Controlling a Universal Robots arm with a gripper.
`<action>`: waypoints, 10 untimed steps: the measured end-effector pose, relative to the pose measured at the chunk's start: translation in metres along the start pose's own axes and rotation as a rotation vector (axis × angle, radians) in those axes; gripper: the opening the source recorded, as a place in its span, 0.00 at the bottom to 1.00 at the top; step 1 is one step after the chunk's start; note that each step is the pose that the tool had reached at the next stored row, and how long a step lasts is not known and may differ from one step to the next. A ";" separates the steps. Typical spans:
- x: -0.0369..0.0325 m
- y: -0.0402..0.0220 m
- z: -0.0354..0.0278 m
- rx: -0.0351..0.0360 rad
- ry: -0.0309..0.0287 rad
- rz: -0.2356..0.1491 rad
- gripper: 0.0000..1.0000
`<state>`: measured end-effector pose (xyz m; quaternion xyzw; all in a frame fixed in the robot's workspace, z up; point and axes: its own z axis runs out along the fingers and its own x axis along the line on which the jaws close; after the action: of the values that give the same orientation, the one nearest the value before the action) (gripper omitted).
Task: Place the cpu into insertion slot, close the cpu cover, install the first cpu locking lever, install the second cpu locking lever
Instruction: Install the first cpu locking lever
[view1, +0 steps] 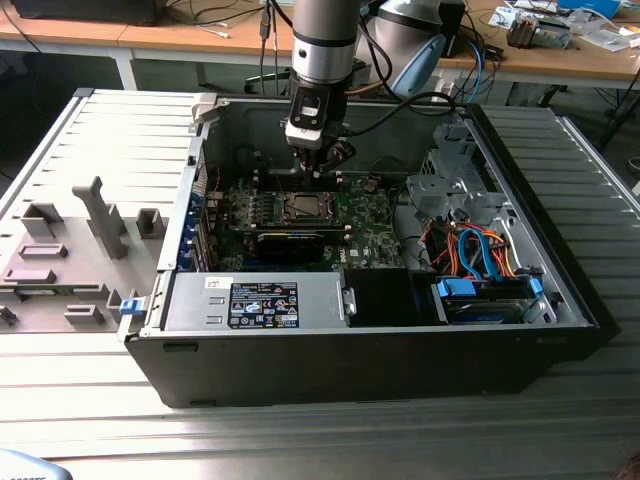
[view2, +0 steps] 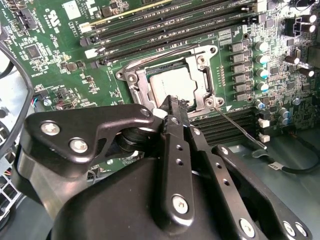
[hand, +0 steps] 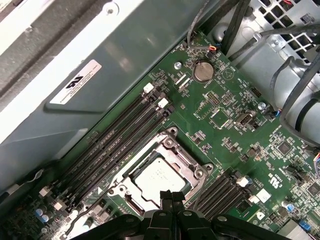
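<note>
Gripper: fingers together with nothing seen between them. This makes a narrow tip, likely so it can push or hook small parts. It hangs just over the edge of the chip nearest to it.
Chip: lies flat and square inside the socket, grey face up, so the placing looks done.
Cover: silvery frame lying down around the chip, its window showing the chip's face. It looks closed, as it must be before any lever can pin it.
Socket: in the exterior view it sits on the green board in the middle of the case, right under the tip of the arm.
Levers: one thin wire rod runs out from the socket's corner across the board, away from the frame — I judge it not latched. A second rod lies along the side of the socket away from the gripper; I cannot tell whether it is hooked.
Memory slots: long black rows beyond the socket, apart from the tip.
Case: open on top — this gives the arm a straight way down.
</note>
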<state>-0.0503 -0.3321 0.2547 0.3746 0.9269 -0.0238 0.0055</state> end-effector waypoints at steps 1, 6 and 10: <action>0.0000 0.0000 0.0000 0.0000 0.0000 -0.001 0.11; 0.0000 0.0000 0.0000 -0.0003 -0.0003 -0.009 0.11; 0.0000 0.0000 0.0000 -0.0005 -0.0006 -0.015 0.11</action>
<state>-0.0503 -0.3321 0.2547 0.3676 0.9297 -0.0238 0.0056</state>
